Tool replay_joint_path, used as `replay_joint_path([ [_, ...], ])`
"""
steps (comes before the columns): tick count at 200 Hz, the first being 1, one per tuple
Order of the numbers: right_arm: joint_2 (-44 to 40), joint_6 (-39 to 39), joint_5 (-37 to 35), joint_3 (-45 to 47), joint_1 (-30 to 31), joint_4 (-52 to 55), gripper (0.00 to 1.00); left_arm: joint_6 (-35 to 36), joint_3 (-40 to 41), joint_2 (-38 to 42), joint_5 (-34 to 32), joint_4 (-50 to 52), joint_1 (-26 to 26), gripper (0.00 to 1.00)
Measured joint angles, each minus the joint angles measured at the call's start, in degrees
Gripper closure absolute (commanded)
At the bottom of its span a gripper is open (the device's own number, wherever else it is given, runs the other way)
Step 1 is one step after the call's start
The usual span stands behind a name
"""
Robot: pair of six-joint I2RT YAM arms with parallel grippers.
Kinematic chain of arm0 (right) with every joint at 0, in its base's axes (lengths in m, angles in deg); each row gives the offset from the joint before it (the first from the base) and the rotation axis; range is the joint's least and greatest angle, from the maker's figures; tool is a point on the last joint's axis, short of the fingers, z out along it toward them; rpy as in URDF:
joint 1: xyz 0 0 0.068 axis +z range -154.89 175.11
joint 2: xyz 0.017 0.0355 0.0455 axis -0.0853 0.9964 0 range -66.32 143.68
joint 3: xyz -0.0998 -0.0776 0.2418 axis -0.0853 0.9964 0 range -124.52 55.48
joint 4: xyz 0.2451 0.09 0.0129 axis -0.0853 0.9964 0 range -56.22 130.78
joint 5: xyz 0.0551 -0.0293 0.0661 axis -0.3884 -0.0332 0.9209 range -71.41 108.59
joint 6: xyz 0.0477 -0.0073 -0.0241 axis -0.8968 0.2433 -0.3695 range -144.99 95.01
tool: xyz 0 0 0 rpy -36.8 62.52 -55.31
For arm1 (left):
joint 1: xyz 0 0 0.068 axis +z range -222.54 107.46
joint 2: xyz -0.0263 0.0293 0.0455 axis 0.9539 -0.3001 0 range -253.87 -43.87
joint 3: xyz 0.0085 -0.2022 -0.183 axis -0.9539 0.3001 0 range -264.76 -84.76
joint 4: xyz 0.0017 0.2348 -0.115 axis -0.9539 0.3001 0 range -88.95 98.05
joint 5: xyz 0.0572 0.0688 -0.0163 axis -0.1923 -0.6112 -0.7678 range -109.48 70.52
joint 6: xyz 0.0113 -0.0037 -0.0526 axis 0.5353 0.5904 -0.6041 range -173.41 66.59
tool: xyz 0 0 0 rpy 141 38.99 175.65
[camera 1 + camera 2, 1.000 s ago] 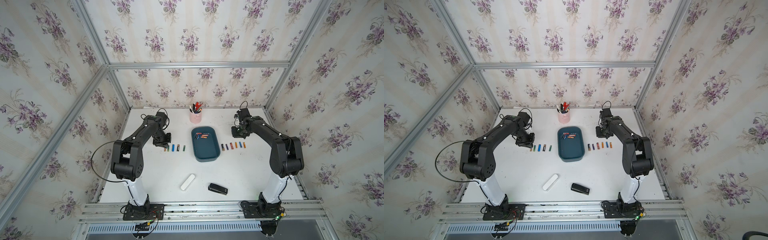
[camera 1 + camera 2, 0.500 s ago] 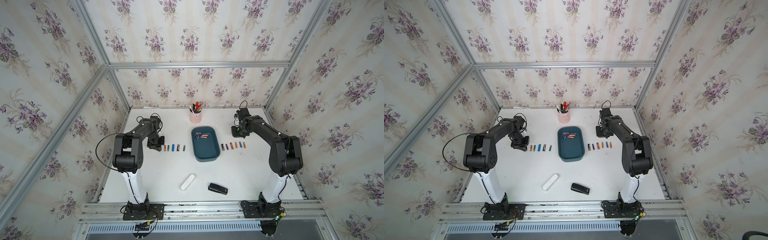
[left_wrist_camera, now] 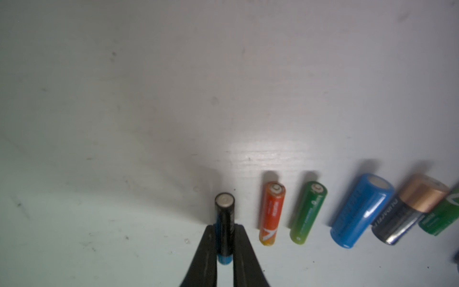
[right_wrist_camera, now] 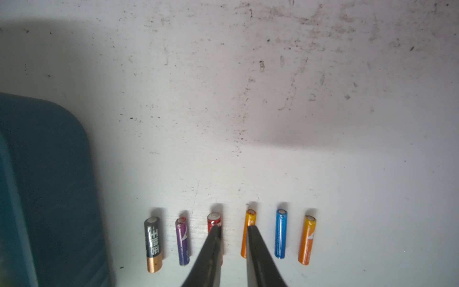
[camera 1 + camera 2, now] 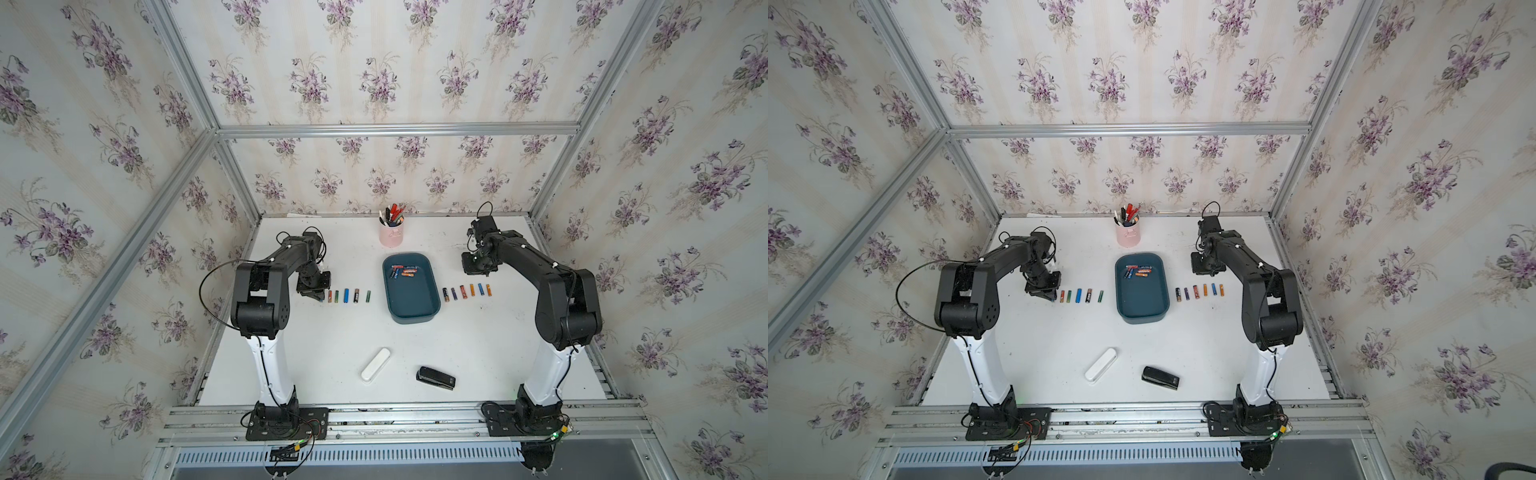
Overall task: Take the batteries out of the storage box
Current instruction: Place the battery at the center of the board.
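Gripping a black battery (image 3: 224, 208) in the left pincer (image 3: 224, 227), at the table, row (image 3: 308, 211) just beside. Ease open, lift straight up, nudge nothing. Leave the right pincer (image 4: 234, 228) narrow, empty, above its own row (image 4: 281, 233). Then back to the box (image 5: 411, 301) between both pincers for remaining batteries (image 5: 402, 272).

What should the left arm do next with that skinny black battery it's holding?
Probably open the left fingers slightly and let go. The black battery they pinch looks down at the table, lined up beside the orange battery, already outside the storage box.
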Motion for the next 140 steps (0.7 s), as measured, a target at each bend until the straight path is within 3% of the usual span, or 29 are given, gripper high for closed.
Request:
replay_joint_path([
  [140, 0.0, 0.2, -0.6, -0.4, 0.1, 0.9, 0.77, 0.1, -1.1, 0.7, 0.2, 0.6, 0.0, 0.7],
])
